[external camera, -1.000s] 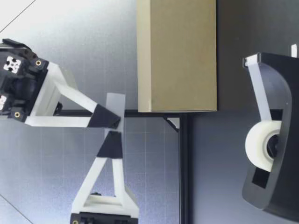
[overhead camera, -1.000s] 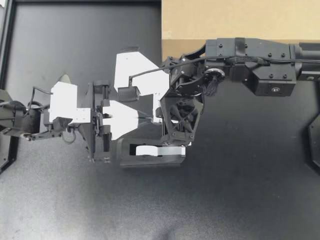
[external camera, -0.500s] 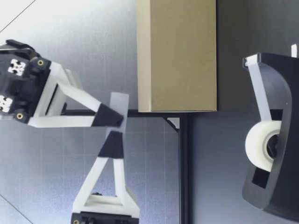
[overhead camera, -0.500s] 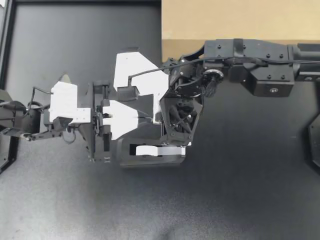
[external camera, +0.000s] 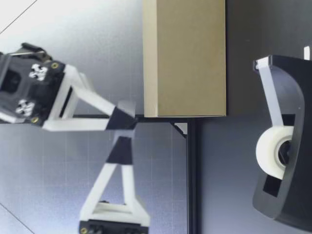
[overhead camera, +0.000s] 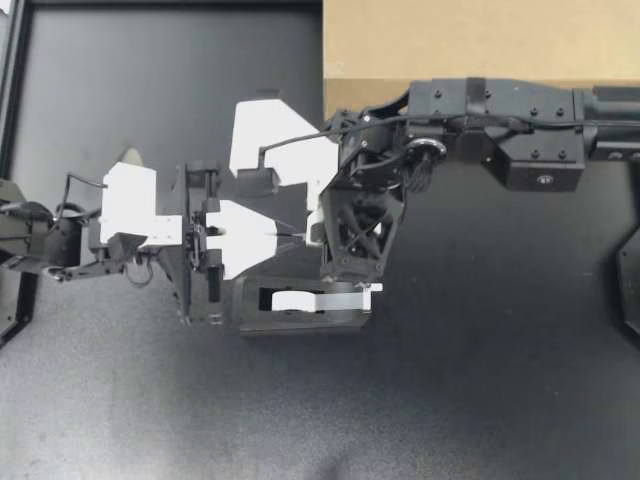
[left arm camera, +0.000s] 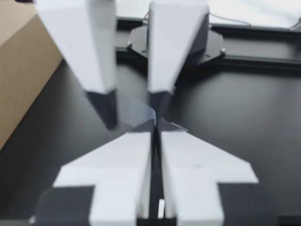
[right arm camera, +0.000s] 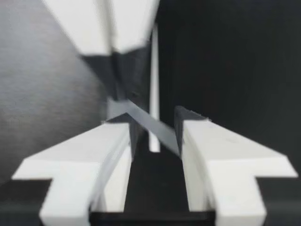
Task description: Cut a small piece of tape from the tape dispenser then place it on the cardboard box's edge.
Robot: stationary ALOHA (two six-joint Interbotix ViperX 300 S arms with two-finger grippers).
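Observation:
My left gripper (overhead camera: 300, 234) is shut on a small clear piece of tape (left arm camera: 136, 111) and holds it in the air above the black tape dispenser (overhead camera: 300, 302). My right gripper (overhead camera: 314, 222) points down at the same spot, open, with a finger on each side of the strip. In the right wrist view the tape piece (right arm camera: 153, 126) slants across the gap between my open fingers (right arm camera: 190, 123). In the low view the tape piece (external camera: 127, 107) sits at the two grippers' meeting tips, level with the cardboard box's (external camera: 185, 58) top. The cardboard box (overhead camera: 450, 40) lies at the back.
The dispenser (external camera: 287, 146) stands on the dark table with its white tape roll (external camera: 273, 152) and a strip running up to its cutter. The box (left arm camera: 19, 70) is beside and beyond my left gripper. A black frame edges the table's far side.
My right gripper has opened and let go of the tape piece, and its body has tilted slightly. My left gripper stays shut on the tape in the same place.

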